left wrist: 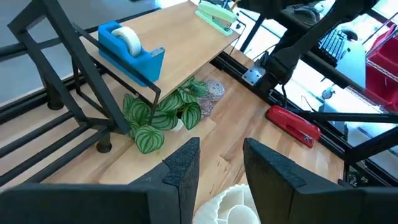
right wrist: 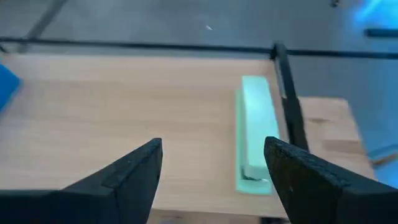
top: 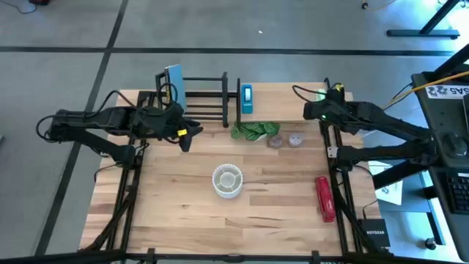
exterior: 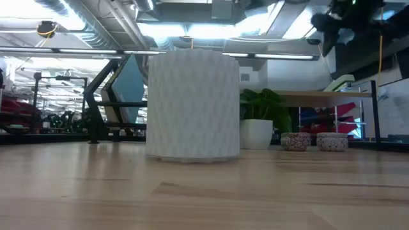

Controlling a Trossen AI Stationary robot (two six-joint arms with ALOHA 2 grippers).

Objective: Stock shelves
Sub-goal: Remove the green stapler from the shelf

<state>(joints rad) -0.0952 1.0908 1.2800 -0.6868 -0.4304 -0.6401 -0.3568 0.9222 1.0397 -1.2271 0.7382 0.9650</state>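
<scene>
The shelves stand at the table's far edge: a black open-frame rack point(top: 199, 95) and a light-wood shelf board point(top: 282, 99). On the board lie a blue tape dispenser point(left wrist: 130, 50) and a mint-green stapler point(right wrist: 255, 140). My right gripper point(right wrist: 214, 168) hovers open above the board's right end, the stapler just ahead of its fingers and apart from them. My left gripper point(left wrist: 221, 168) is open in front of the rack, above the table, with a white ribbed cup point(left wrist: 233, 205) below its fingertips. A leafy plant point(top: 255, 132) stands under the board.
A red stapler point(top: 325, 198) lies near the table's right edge. Two small speckled pots point(top: 275, 141) point(top: 295, 139) sit beside the plant. A blue flat item point(top: 174, 77) leans in the black rack. The white cup point(top: 227, 180) stands mid-table.
</scene>
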